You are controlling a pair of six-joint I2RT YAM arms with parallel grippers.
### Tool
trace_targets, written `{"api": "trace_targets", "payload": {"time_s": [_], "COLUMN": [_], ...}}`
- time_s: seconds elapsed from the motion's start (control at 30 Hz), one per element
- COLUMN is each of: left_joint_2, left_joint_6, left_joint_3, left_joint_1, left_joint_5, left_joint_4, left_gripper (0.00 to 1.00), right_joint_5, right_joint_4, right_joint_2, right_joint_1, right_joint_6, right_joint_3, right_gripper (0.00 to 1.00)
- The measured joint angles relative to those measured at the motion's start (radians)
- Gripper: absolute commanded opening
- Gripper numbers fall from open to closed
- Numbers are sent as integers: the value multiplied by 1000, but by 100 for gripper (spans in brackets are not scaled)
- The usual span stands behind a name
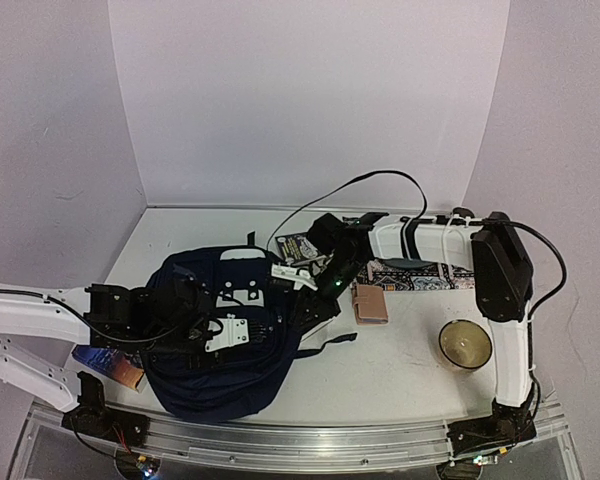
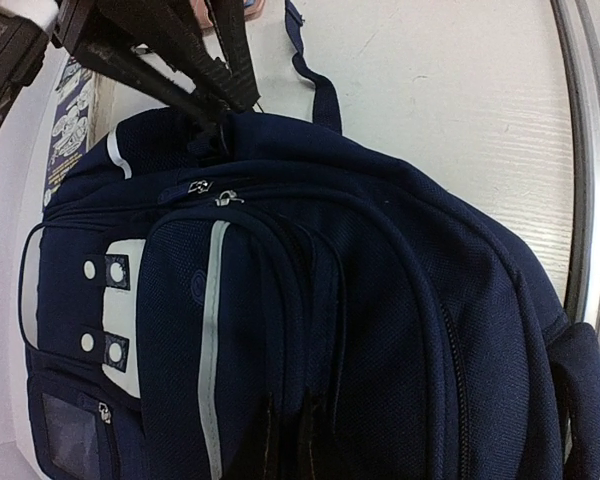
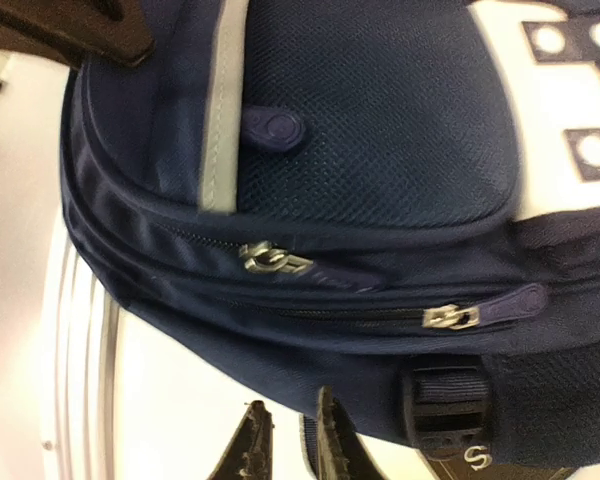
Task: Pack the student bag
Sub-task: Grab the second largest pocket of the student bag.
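The student bag (image 1: 230, 375), a large dark navy fabric backpack with white stripe trim and white patches, is laid flat on the white bench (image 1: 400, 370), towards its left near side. A fold of its fabric is pinched by the closed left hand (image 2: 290, 440). The right hand (image 3: 285, 450) is poised just beside the bag's top edge, slightly parted, with nothing gripped. A yellowish round bowl (image 1: 465, 343) and a flat tan rectangular object (image 1: 370, 303) are seen further right.

A bowl (image 1: 465, 344), a tan booklet (image 1: 370, 303) and a patterned mat (image 1: 425, 277) lie on the table (image 1: 400, 375).
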Motion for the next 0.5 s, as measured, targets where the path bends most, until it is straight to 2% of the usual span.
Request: {"api": "trace_targets", "payload": {"time_s": [0.17, 0.37, 0.5], "left_joint_2": [-16, -17, -17], "left_joint_6": [11, 28, 30], "left_joint_3": [0, 0, 0], "left_joint_1": [1, 1, 2], "left_joint_5": [0, 2, 7], "left_joint_4": [-7, -7, -7], "left_gripper": [0, 0, 0], "right_joint_5": [62, 105, 105], "right_joint_4": [36, 72, 72], "right_joint_2": [23, 124, 173], "right_joint_1": [0, 0, 0], "right_joint_6": [26, -30, -68], "right_joint_3": [51, 178, 206], "right_gripper": [66, 90, 96]}}
